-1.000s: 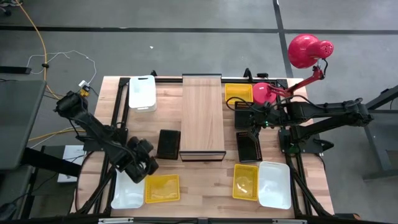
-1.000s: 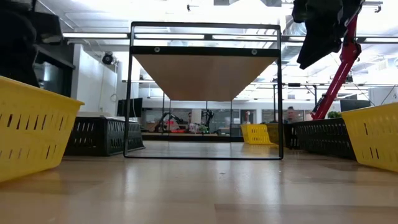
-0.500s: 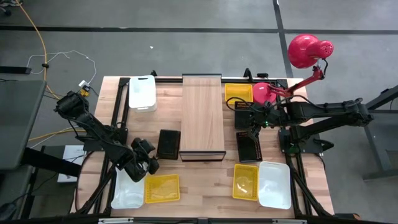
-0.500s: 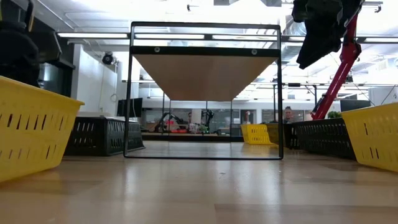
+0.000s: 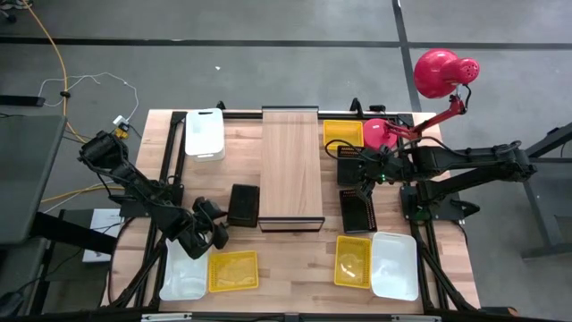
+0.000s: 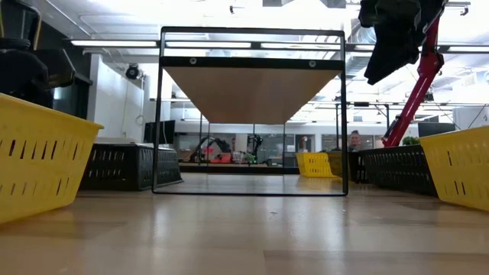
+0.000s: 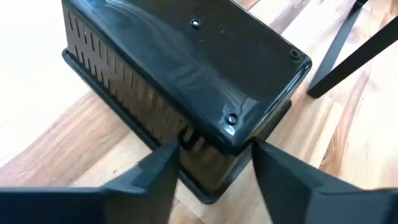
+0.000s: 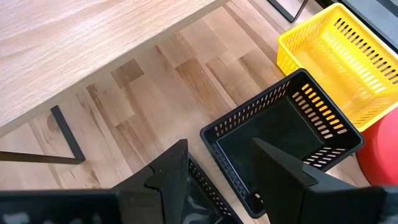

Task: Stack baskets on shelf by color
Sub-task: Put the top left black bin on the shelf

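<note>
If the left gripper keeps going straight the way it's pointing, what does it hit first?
Most likely the upturned black basket right ahead of the left gripper, near one end. Its fingers stand apart on either side of that end; whether they touch it is unclear.

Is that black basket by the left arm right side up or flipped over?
Flipped over: the black basket shows its smooth closed bottom facing up, rim on the table.

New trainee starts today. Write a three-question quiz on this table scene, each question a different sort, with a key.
1. True or false: a basket already sits on the shelf.
2. How many yellow baskets are on the table?
3. The left gripper is nearest to: A) a white basket, B) the upturned black basket, C) the red lamp.

Key: 1 false, its top is bare. 2 three. 3 B.
</note>
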`<move>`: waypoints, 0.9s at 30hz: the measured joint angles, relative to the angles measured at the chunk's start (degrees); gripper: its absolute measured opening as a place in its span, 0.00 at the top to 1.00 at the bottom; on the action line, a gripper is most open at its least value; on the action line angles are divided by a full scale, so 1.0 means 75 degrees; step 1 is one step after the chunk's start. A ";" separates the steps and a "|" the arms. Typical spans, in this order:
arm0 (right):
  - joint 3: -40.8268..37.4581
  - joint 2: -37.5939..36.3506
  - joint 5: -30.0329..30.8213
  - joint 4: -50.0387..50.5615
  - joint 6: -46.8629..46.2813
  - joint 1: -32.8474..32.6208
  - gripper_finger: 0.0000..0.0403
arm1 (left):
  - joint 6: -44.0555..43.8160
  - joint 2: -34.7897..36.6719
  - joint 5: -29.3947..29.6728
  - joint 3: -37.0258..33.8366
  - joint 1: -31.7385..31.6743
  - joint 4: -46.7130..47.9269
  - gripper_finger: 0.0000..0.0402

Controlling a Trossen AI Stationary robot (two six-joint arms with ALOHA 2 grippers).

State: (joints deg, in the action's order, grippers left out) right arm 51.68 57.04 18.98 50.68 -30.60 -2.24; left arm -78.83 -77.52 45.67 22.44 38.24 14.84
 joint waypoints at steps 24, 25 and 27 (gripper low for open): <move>0.0000 0.0000 0.0006 -0.0114 -0.0002 0.0000 0.60 | -0.0011 0.1416 0.0676 0.0125 0.0009 0.1066 1.00; 0.0000 0.0000 0.0006 -0.0114 -0.0002 0.0000 0.60 | -0.0022 0.1664 0.0676 0.0226 0.0009 0.1536 1.00; 0.0000 0.0000 0.0006 -0.0114 -0.0002 0.0000 0.60 | -0.0064 0.2187 0.0668 0.0467 0.0011 0.2668 1.00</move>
State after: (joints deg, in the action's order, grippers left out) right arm 51.68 57.04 19.03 49.82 -30.61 -2.24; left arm -79.31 -61.11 50.68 25.94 38.32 34.85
